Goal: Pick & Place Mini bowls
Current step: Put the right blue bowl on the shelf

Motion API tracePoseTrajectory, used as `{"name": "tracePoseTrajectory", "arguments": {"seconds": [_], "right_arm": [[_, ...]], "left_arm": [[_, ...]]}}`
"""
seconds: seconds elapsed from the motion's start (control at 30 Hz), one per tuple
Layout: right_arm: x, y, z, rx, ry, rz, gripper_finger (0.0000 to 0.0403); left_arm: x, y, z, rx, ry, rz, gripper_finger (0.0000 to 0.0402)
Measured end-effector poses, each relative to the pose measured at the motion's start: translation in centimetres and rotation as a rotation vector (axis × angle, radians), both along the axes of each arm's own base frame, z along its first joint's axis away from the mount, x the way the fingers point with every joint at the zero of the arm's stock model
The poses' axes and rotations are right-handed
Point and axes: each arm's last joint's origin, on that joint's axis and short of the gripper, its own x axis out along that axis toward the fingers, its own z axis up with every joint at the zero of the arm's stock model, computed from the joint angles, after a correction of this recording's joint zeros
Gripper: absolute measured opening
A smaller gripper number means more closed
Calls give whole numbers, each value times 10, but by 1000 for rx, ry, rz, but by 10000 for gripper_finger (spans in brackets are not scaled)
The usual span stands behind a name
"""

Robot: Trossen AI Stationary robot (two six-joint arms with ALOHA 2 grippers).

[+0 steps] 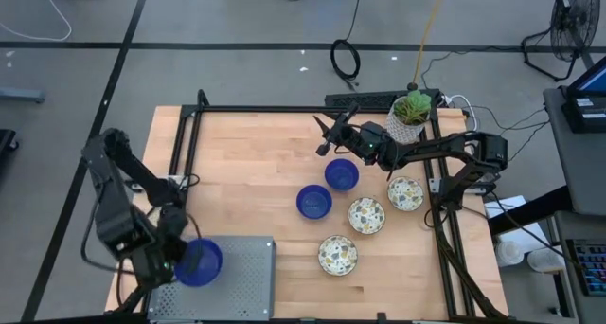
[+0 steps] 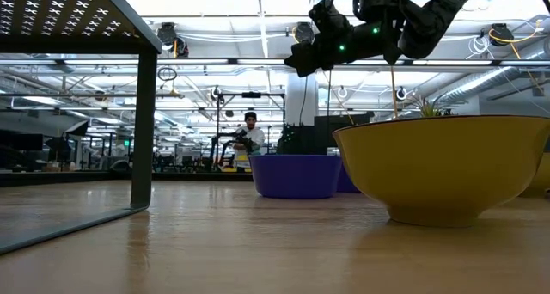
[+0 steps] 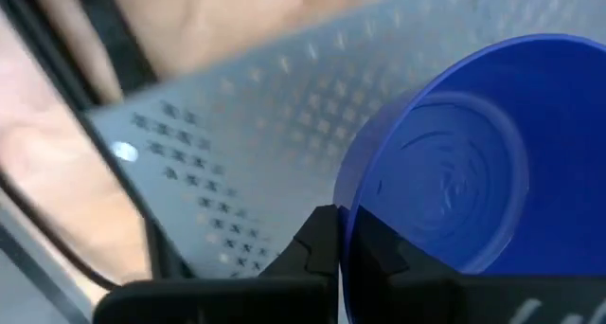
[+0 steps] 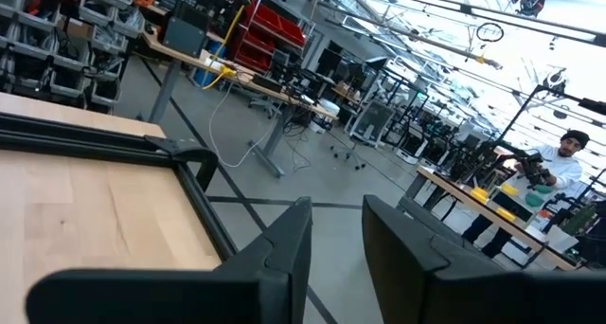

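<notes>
**Left arm placing blue bowl on perforated tray: set it down flat before letting go**

left gripper (image 1: 186, 258) sits at the near-left corner of the table, fingers pinched on the rim of a blue bowl (image 1: 200, 262); bowl is over the left part of the grey perforated tray (image 1: 241, 277); left wrist view shows one finger inside the rim, one outside, bowl (image 3: 454, 187) tilted over the tray mesh; can't tell if its base touches yet

my call for the step: keep the bowl over the tray so the base is fully supported; level it; lower to contact; then spread the fingers and lift straight up so the rim doesn't drag

remaining bowls mid-table: speckled bowl nearest (image 1: 337, 255), then speckled (image 1: 366, 214) and blue (image 1: 313, 202), then speckled (image 1: 405, 193) and blue (image 1: 341, 175)

right gripper (image 1: 327, 135) hovers at the far side, above and beyond the far blue bowl, fingers parted, holding nothing; potted plant (image 1: 410, 111) at the far-right corner
</notes>
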Motion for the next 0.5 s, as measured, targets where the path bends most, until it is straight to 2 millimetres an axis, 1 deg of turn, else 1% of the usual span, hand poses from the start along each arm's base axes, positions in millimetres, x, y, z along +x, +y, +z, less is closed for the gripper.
{"name": "tracePoseTrajectory", "arguments": {"seconds": [0.2,0.3,0.4,0.5], "right_arm": [[0,0,0,16,-13,3,86],[0,0,0,16,-13,3,86],[0,0,0,17,-14,4,86],[0,0,0,16,-13,3,86]], "left_arm": [[6,-11,-32,-30,-34,0,3],[4,-14,-45,-40,-20,-14,8],[1,-15,-52,-34,3,-28,17],[-2,-15,-55,-26,13,-44,21]]}}
